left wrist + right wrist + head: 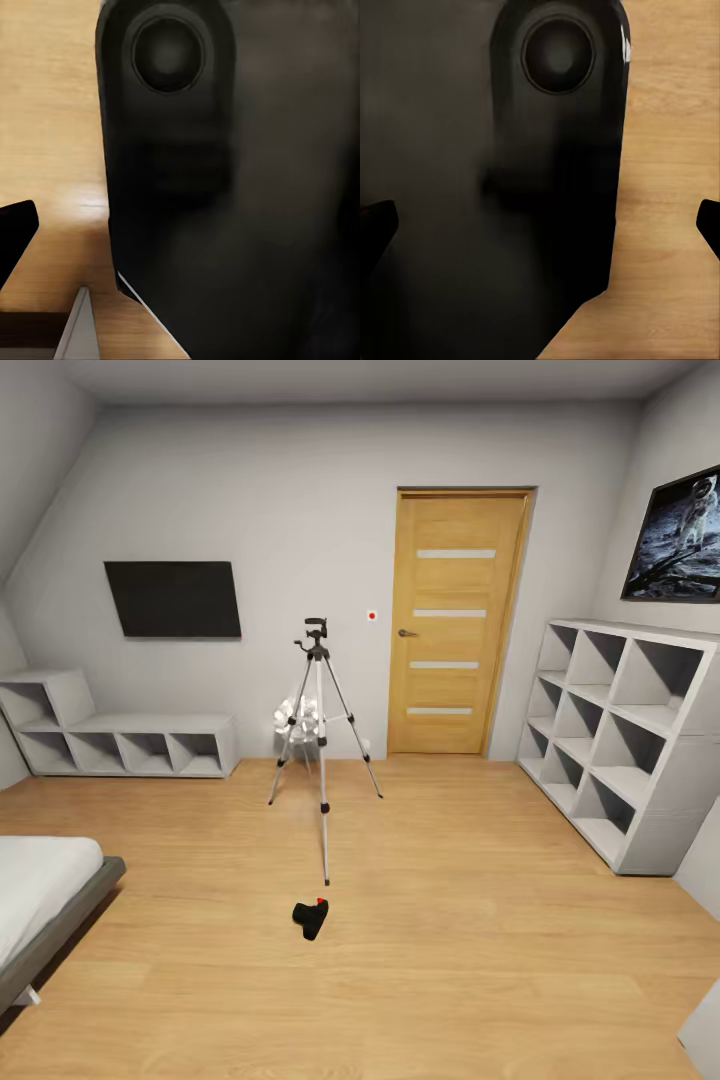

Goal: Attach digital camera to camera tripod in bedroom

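Note:
The camera tripod (320, 720) stands upright in the middle of the bedroom floor, silver legs spread and black pan head on top with nothing mounted. The digital camera (312, 919), black with a red button, lies on the wood floor just in front of the tripod's nearest leg. In the left wrist view, one dark fingertip (16, 236) of my left gripper (180, 240) sits at the frame edge; the other is lost against a black part of the robot's body. My right gripper (540, 232) is open, its fingertips (375, 232) far apart, nothing between them.
A grey-framed bed (45, 890) juts in at the near left. Tall white cube shelves (620, 740) line the right wall and a low shelf unit (120, 740) the back left. A white lamp (300, 722) stands behind the tripod, beside the wooden door (455, 622).

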